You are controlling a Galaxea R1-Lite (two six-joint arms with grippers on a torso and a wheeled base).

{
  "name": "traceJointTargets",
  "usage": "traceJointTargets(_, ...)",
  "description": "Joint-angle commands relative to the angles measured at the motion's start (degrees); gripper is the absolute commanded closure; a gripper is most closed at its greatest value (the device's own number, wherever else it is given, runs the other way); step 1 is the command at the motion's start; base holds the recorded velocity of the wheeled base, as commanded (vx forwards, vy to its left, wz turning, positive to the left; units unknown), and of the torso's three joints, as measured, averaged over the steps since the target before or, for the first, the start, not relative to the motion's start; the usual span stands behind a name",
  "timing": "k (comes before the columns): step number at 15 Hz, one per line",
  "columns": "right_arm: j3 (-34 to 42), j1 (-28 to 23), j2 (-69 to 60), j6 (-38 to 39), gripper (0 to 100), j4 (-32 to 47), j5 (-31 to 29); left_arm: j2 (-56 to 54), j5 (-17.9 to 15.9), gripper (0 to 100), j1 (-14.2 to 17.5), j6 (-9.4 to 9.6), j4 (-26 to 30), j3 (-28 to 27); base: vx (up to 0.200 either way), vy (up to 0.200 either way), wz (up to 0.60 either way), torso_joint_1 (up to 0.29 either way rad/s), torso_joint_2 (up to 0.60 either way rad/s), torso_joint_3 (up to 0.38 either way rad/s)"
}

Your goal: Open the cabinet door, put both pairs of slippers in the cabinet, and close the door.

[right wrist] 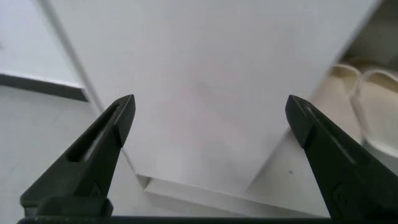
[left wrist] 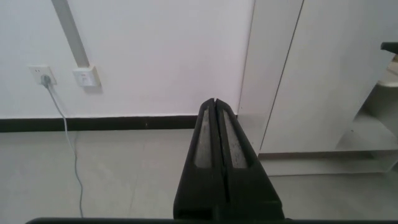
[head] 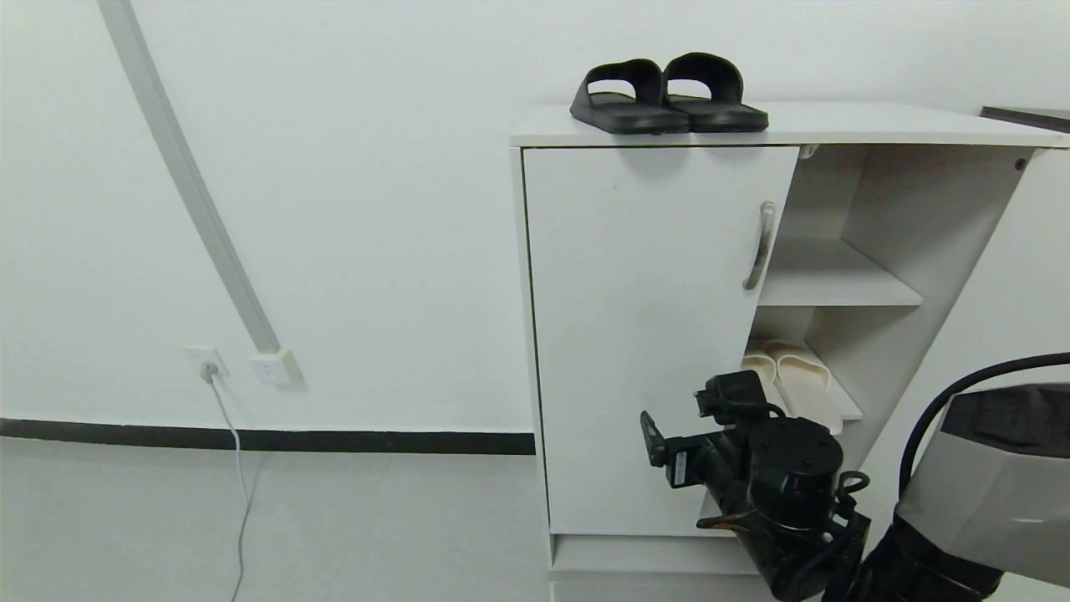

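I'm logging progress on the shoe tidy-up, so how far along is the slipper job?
Done: the white wooden cabinet is open on its right side, with the cream foam slippers on a lower shelf. In hand: nothing; the right end effector is open and empty. Left: the black rubber slippers on the cabinet top, then closing the cabinet.

You're in a plain indoor room that reads like a home entryway. A white shoe cabinet [head: 652, 334] stands against a bare white wall [head: 351, 209], with black slippers [head: 669, 96] at the front edge of its top and cream slippers [head: 794, 385] on its lower shelf. Beside it you see a socket [head: 205, 361] with a grey cable [head: 238, 468] plugged in, a slanting conduit [head: 192, 184], a black skirting strip [head: 267, 438] and a smooth grey floor [head: 334, 527].
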Motion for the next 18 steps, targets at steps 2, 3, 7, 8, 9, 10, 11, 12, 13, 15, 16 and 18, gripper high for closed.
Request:
traceJointTargets(2,0.5,0.2,0.2,0.0,0,-0.1,0.0,0.1,0.0,100,0.0,-0.02,0.0,0.0,0.000,0.000,0.00,0.000,0.00,0.000)
traceJointTargets(3,0.6,0.2,0.2,0.0,0,-0.3,0.0,0.1,0.0,100,-0.1,-0.02,0.0,0.0,0.000,0.000,0.00,0.000,0.00,0.000)
traceJointTargets(7,0.9,0.3,0.3,-0.1,0,-0.9,0.2,0.1,0.1,100,0.0,-0.02,0.0,0.0,0.000,0.000,0.00,0.000,0.00,0.000)
traceJointTargets(8,0.9,0.3,0.3,-0.1,0,-0.9,0.2,0.1,0.0,100,-0.1,-0.02,0.0,0.0,0.000,0.000,0.00,0.000,0.00,0.000)
traceJointTargets(9,0.9,0.3,0.3,-0.1,0,-0.9,0.2,0.1,0.1,100,-0.1,-0.02,0.0,0.0,0.000,0.000,0.00,0.000,0.00,0.000)
traceJointTargets(10,0.9,0.3,0.3,0.0,0,-1.0,0.2,0.1,0.1,100,0.0,-0.11,0.0,0.0,0.000,0.000,0.00,0.000,0.00,0.000)
traceJointTargets(11,0.9,0.3,0.3,-0.1,0,-1.0,0.2,0.1,0.1,100,0.0,-0.11,0.0,0.0,0.000,0.000,0.00,0.000,0.00,0.000)
traceJointTargets(12,0.9,0.3,0.3,-0.1,0,-1.0,0.2,0.1,0.1,100,-0.1,-0.11,0.0,0.0,0.000,0.000,0.00,0.002,-0.18,-0.212)
traceJointTargets(13,0.9,0.4,0.3,-0.1,0,-0.9,0.2,0.1,0.2,100,0.0,-0.11,0.0,0.0,0.000,0.000,0.00,0.012,-0.17,-0.286)
traceJointTargets(15,0.9,0.4,0.3,-0.1,0,-0.9,0.2,0.1,0.4,100,0.0,-0.11,0.0,0.0,0.000,0.000,0.00,0.037,-0.44,-0.349)
traceJointTargets(16,1.0,0.3,0.2,-0.1,0,-0.9,0.2,0.1,0.4,100,0.0,-0.11,0.0,0.0,0.000,0.000,0.00,0.032,-0.47,-0.364)
traceJointTargets(18,0.9,0.4,0.3,-0.1,0,-0.9,0.2,0.1,0.4,100,0.0,-0.11,0.0,0.0,0.000,0.000,0.00,0.085,-0.43,-0.361)
